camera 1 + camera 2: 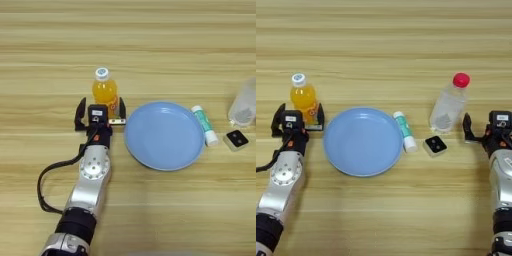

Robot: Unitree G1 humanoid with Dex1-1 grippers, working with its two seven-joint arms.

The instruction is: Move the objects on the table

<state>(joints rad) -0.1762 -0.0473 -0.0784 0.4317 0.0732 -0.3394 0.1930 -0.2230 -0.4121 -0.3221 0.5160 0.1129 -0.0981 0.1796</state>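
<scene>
Left eye view: the left gripper (100, 111), open, sits just in front of the orange bottle (105, 91) beside a blue plate (165, 136); to grasp well, advance so both fingers straddle the bottle.

Right eye view: the right gripper (488, 129) waits open near a clear bottle (449, 106), with tube (404, 131) and block (435, 145) on the wooden tabletop (386, 40).

Head stereo pair, steep downward look, table (150, 30) fills both; shared middle: blue plate (363, 141).
</scene>
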